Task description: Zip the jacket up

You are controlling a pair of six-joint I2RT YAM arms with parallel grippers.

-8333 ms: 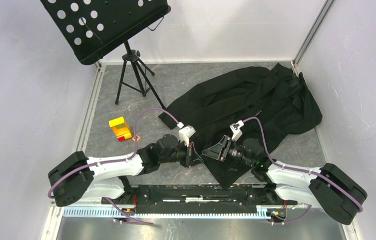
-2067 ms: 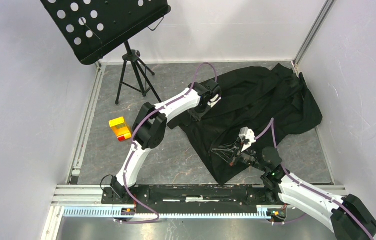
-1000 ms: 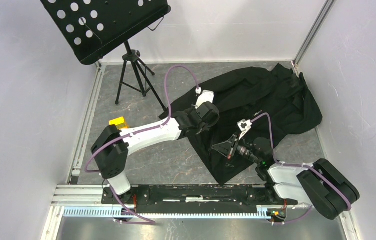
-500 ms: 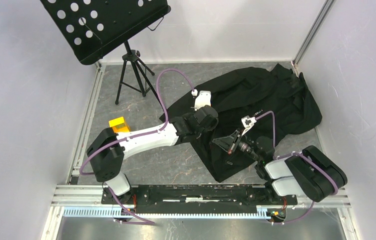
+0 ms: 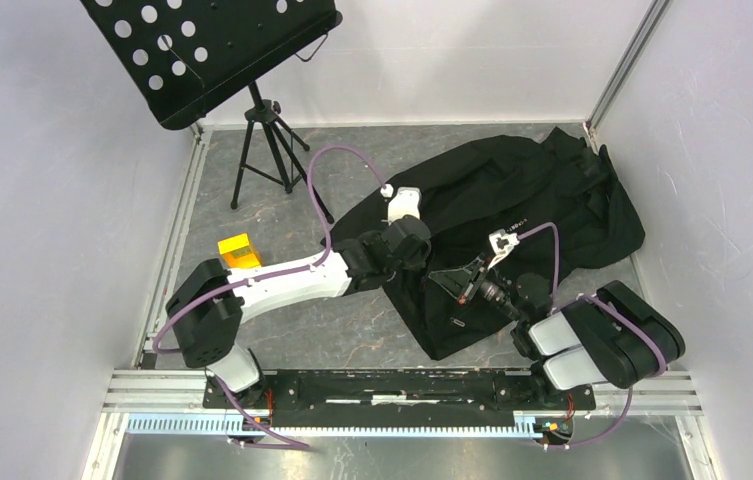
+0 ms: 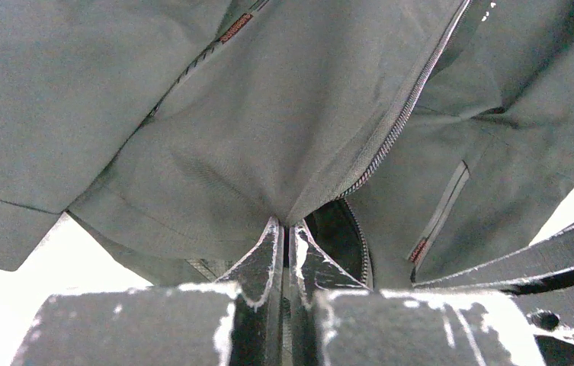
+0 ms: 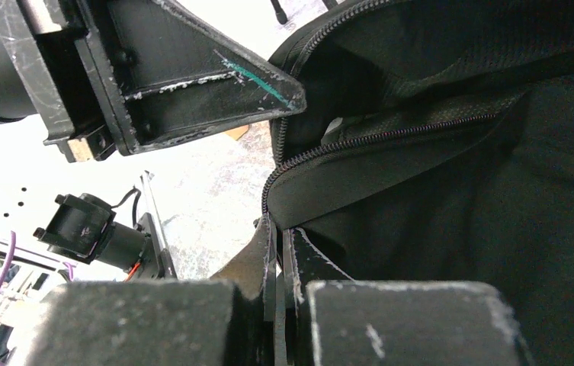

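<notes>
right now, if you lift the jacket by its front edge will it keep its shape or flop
Probably floppy: the jacket lies creased and bunched, and it tents where the left end effector pinches it. Likely light for its size, as the cloth looks thin. The open zipper edge curves loosely by the right end effector, so it may sag.

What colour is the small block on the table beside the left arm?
The block is yellow; the top external view shows it best.
</notes>
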